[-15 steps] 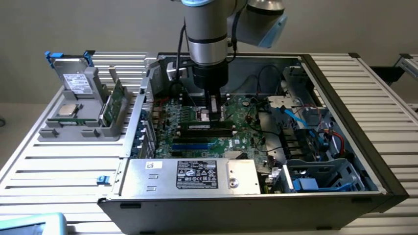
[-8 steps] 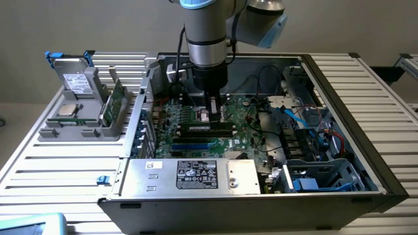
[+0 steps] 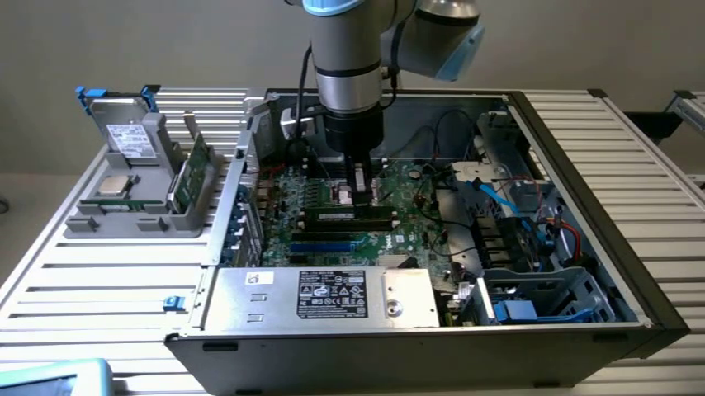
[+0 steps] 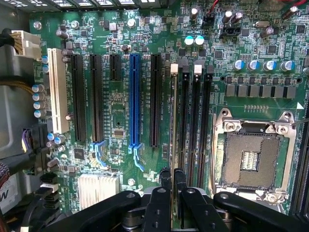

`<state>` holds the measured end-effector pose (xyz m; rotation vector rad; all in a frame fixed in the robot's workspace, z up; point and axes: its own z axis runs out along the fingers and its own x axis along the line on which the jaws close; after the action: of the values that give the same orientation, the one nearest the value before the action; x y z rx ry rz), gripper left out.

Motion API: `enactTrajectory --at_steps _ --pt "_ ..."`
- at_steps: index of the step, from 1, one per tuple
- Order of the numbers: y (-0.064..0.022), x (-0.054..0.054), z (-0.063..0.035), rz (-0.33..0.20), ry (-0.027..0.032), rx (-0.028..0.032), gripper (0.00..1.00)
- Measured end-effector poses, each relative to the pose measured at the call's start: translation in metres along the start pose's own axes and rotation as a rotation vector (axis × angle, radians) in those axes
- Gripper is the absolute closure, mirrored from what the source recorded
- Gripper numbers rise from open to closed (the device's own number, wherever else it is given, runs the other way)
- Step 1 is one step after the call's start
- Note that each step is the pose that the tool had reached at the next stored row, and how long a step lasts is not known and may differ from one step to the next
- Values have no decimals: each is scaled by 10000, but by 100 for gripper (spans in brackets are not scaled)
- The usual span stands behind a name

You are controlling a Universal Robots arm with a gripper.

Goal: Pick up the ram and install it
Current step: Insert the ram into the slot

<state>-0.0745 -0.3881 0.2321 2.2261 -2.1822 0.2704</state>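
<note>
1. The ram (image 4: 173,125) is seen edge-on, standing upright in a memory slot (image 4: 174,69) of the motherboard (image 4: 120,96).
2. The fingers (image 4: 165,180) of the gripper (image 4: 172,175) are clamped on the ram's upper edge.
3. The gripper is held low inside the open computer case (image 3: 595,206).

The table (image 3: 99,272) is a pale surface of long parallel slats (ridged all across, with dark gaps between). 2 large things stand directly on it. An open, dark-walled computer case (image 3: 385,351) takes up the middle and the exterior view's right. A grey holder (image 3: 121,224) stands just beside it at the exterior view's left. A small blue piece (image 3: 171,303) sits by the case's front corner, and a teal-edged object (image 3: 49,381) lies in that view's lower left.
</note>
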Motion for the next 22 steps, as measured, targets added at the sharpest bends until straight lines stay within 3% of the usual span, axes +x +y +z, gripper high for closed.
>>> enactTrajectory --at_steps 22 --pt "-2 -10 24 91 9 -11 86"
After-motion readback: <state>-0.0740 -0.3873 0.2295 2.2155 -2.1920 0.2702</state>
